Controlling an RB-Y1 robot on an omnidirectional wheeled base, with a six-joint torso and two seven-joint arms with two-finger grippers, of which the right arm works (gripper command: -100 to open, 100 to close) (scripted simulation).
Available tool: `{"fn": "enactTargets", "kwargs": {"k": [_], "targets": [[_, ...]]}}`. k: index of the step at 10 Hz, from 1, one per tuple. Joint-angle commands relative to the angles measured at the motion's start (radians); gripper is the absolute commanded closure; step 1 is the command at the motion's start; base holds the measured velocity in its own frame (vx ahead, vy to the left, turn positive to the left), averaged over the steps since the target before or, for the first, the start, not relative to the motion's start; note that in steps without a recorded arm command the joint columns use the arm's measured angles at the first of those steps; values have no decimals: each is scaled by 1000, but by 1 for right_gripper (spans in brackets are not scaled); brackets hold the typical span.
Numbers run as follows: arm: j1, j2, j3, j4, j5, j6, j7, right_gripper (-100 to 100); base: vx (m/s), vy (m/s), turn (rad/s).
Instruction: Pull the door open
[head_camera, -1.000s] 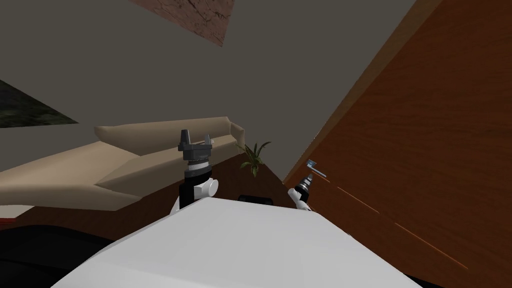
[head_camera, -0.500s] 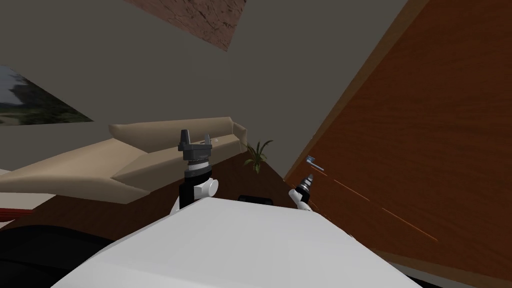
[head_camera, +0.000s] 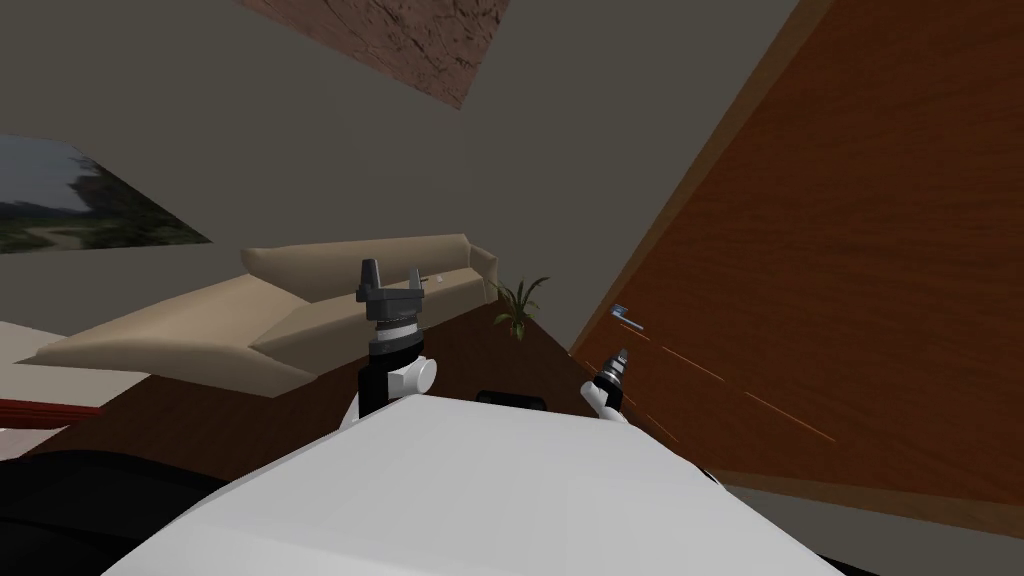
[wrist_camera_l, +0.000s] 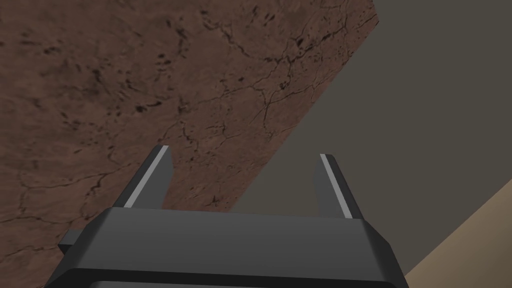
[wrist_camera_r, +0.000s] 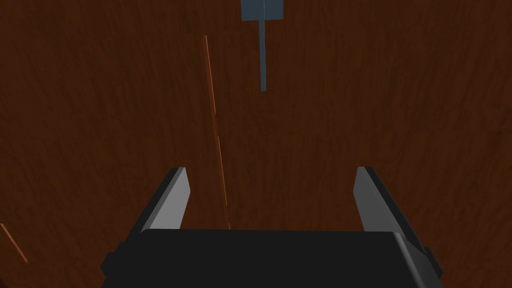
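Fingers of the right gripper (wrist_camera_r: 272, 172) stand spread, holding nothing, short of the brown wooden door (wrist_camera_r: 375, 100); ahead, the blue-grey handle (wrist_camera_r: 263, 55) lies flat along the door, its lever's free end pointing back toward the gripper; the head view adds a beige sofa (head_camera: 300, 310), a potted plant (head_camera: 518, 305) and a grey wall (head_camera: 300, 130); the left gripper (wrist_camera_l: 245, 152), raised, is likewise spread.

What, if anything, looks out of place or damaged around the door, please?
Nothing stands out: the brown door looks intact, its blue-grey handle sits in place, and the right gripper, open, is short of it.
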Motion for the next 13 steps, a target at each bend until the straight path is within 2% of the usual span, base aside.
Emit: {"fn": "enactTargets", "kwargs": {"k": [1, 4, 13], "targets": [[13, -15, 26, -1, 2, 5, -28, -100, -12, 82, -98], [21, -25, 43, 0, 3, 8, -46, -100, 146, -40, -57], [29, -37, 62, 1, 4, 11, -66, -100, 191, -91, -58]]}}
